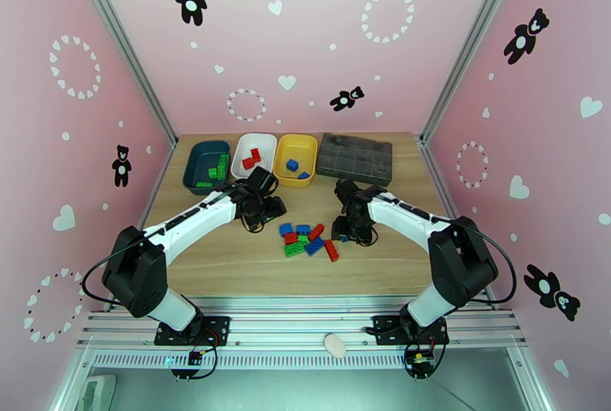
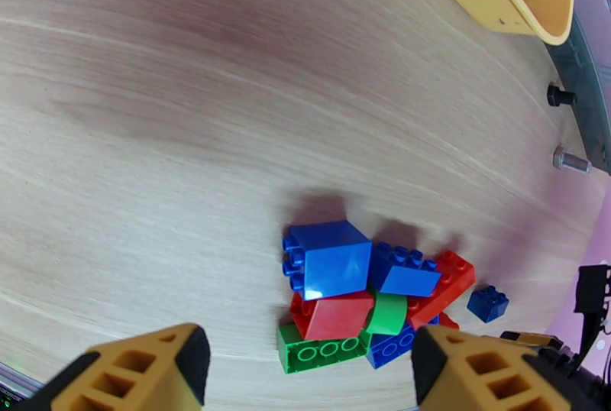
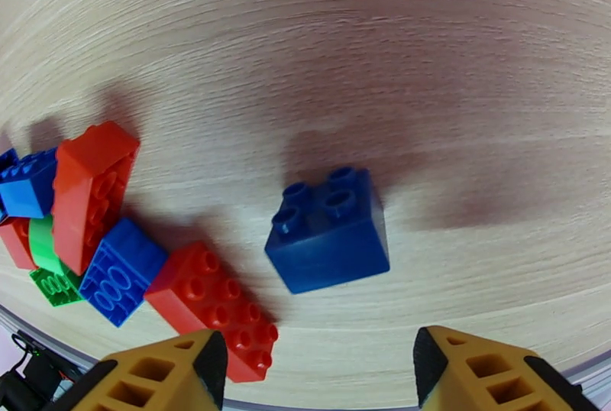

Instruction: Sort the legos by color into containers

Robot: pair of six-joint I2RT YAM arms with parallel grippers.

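Nearby, dark compartmented box (image 1: 354,158) behind legos (image 1: 307,239).

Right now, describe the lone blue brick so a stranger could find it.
On the wooden table, find the loose pile of legos at mid-table. Just right of it, by the right gripper, sits a square four-stud blue brick, apart from the rest.

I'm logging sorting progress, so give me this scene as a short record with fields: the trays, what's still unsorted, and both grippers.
Teal tray: green legos
White tray: red legos
Yellow tray: blue legos
Unsorted: mixed pile of red, green and blue
Left gripper: open, near the pile
Right gripper: open, near a lone blue brick
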